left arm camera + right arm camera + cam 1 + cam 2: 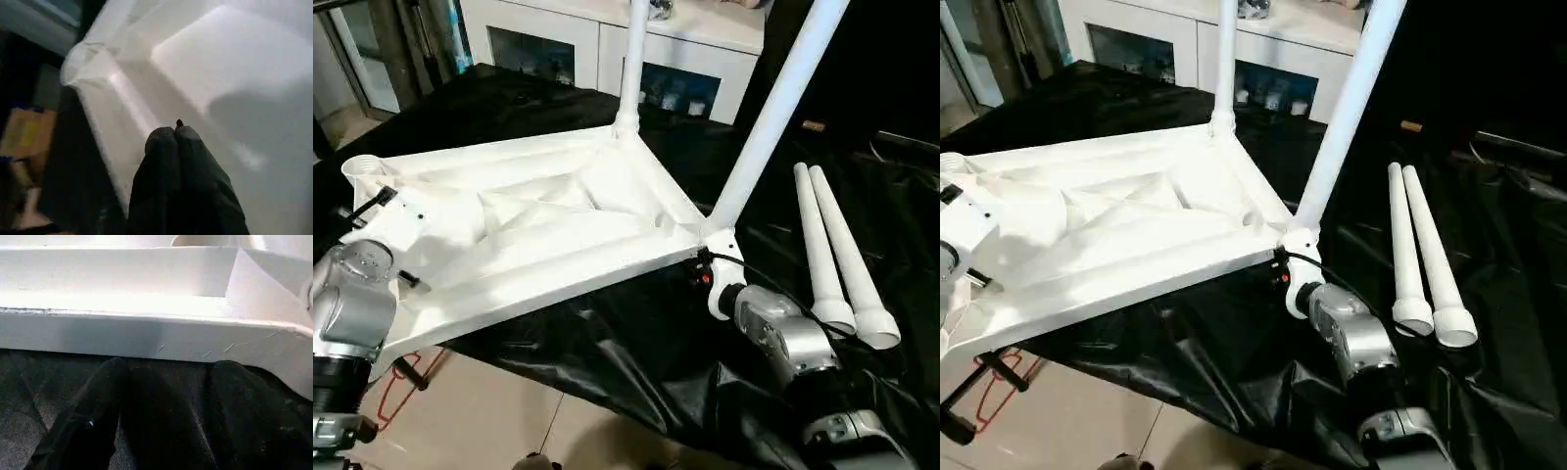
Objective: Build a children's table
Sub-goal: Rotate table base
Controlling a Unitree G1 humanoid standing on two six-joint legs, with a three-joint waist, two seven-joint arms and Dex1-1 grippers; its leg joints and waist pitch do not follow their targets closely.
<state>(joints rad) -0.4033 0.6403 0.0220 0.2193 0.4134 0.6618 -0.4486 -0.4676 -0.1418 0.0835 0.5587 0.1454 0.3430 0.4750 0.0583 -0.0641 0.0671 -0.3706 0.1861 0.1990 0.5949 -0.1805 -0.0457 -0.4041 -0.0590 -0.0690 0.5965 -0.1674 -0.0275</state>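
— Two grippers, what state?
— Left gripper [177,139] is clenched on nothing over the ribbed underside of the upturned tabletop [538,225]; right gripper [166,377] has its fingers spread just beside the rim.
— Step?
— Two fitted legs [778,113] stand up; two loose legs [837,250] lie on the black sheet [636,352]. Next, I'd judge: fetch one and seat it in an empty socket [364,168].

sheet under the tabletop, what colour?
Black and glossy, a crinkled plastic sheet spread beneath the white tabletop. Clearest in the left eye view.
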